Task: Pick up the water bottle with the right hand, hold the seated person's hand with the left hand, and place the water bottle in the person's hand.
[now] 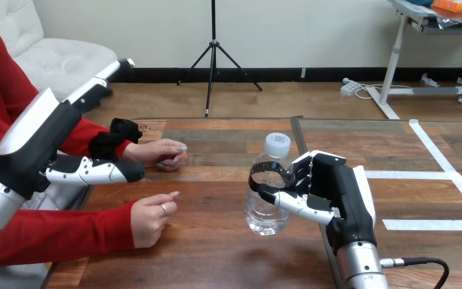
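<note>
Wooden table [216,253], white tape lines [433,174] at right. Water bottle [267,208] upright, centre-right, clear, white cap [277,144]; contents hard to tell. Right hand [343,192] has fingers [292,201] and thumb curled round it. Left hand [90,171] at left, fingers straight, beside the wrist of the person's far hand [156,153] in the image; contact unclear. Person's near hand [149,218] loosely curled on the table, apart from the bottle.

Bright, even indoor light, soft shadows.
The table [216,259] takes a dull sheen; the bottle [269,198] shows small glints on its clear wall and drops a faint, soft-edged shadow toward the near edge.
</note>
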Tool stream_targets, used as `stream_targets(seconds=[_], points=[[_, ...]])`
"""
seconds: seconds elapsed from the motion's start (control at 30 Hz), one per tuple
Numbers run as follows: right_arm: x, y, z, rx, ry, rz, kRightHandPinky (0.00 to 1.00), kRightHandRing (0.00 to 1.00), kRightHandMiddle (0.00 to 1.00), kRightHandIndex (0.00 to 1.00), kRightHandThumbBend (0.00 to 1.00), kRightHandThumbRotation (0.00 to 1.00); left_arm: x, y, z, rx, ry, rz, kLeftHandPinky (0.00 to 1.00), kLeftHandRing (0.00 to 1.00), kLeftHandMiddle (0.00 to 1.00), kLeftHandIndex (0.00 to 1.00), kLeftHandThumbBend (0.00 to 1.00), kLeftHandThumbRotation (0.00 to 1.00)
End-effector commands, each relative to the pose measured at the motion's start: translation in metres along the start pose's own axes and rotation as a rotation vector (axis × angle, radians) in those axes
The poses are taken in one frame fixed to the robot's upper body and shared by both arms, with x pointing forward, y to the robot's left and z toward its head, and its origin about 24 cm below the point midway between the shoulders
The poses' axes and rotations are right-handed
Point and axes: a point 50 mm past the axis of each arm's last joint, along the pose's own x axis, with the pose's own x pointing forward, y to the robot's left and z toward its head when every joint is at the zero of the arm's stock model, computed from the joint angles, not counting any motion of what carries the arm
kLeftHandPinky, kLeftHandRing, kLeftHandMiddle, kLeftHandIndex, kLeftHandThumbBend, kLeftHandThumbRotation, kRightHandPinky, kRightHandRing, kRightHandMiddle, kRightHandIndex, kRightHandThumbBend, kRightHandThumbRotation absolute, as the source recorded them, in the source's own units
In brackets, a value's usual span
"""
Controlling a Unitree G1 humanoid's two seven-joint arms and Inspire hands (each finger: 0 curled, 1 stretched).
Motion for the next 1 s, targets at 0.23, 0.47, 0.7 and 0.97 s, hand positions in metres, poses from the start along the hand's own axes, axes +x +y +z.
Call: stream_targets(seconds=[0.23,0.47,0.7,0.97], points=[[0.013,0.002,0.031,0.019,-0.135,0.004,0.15,0.19,0.26,0.28,0.61,0.00,0.008,0.008,0.003,0.092,-0.010,-0.051,0.77,0.85,0.88,0.87,1.00,0.60],[0.012,0.001,0.033,0.017,-0.137,0.005,0.15,0.19,0.26,0.28,0.61,0.00,0.008,0.009,0.000,0.148,0.011,-0.065,0.71,0.78,0.83,0.83,1.00,0.59],[0.011,0.000,0.034,0.005,-0.151,0.006,0.15,0.19,0.26,0.29,0.61,0.00,0.007,0.011,-0.003,0.173,0.044,-0.090,0.68,0.75,0.80,0.81,1.00,0.59],[0.010,0.000,0.035,-0.004,-0.143,0.002,0.15,0.20,0.27,0.29,0.62,0.00,0.005,0.014,-0.006,0.211,0.069,-0.130,0.68,0.74,0.80,0.80,1.00,0.57]])
